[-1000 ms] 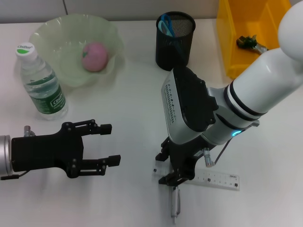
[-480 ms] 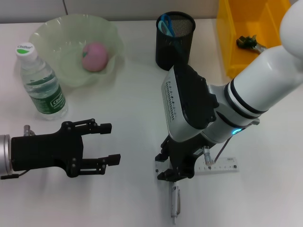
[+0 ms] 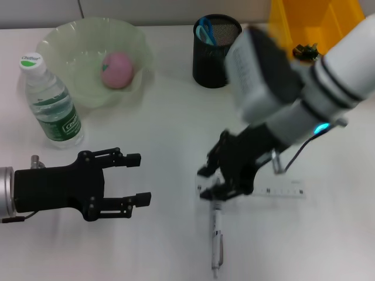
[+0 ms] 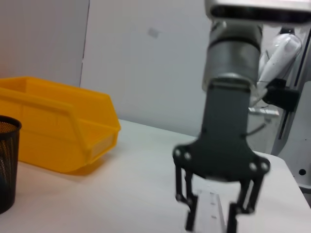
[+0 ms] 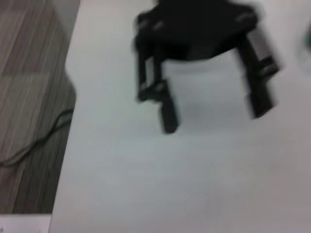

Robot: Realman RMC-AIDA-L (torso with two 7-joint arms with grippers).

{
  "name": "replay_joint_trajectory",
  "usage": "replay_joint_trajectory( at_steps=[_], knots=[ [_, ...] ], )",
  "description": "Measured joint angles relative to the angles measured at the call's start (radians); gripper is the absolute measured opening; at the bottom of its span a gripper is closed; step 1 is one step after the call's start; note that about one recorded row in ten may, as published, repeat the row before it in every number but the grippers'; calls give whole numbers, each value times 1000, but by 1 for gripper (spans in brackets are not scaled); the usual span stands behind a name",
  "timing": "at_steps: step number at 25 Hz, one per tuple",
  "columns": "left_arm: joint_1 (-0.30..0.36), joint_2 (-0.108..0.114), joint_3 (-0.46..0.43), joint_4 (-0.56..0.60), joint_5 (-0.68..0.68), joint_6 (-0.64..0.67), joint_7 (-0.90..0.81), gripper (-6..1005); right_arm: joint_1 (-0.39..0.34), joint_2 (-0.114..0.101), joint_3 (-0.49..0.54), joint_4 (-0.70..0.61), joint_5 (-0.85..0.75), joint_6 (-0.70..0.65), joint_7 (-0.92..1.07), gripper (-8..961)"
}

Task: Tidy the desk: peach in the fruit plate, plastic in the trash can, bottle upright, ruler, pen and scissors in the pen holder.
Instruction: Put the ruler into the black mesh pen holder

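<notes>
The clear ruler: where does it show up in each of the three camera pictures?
Head view: the ruler is held just above the white desk, in the right end effector.
Left wrist view: the ruler is held between the fingers of the right end effector.
Right wrist view: not in it.
Shared landmark: the yellow bin.

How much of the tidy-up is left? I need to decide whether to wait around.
Done: peach in the fruit plate, bottle upright, scissors in the pen holder. In hand: the right gripper is at the ruler, apparently gripping its end. Left: ruler, then pen on the desk. The left gripper is open, idle.
</notes>
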Motion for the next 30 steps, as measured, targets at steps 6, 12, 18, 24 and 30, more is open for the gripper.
replay_joint_trajectory(
  at_steps=[6,12,18,24,30],
  knots=[
    [1,-2,-2,-5,-7,15,0,801,-49,0,196,-14,59,-56,-90,375],
    [1,-14,-4,-7,-41,29,-1,801,-142,0,315,20,224,-60,-250,375],
    [2,-31,-5,-8,-52,36,5,801,-225,0,388,129,424,-52,-446,376],
    [-12,-40,-6,-8,-62,56,2,801,-259,-1,448,313,590,-63,-653,375],
    [-5,-46,-8,-42,-145,62,39,800,-264,-2,456,511,732,-98,-857,376]
  ],
)
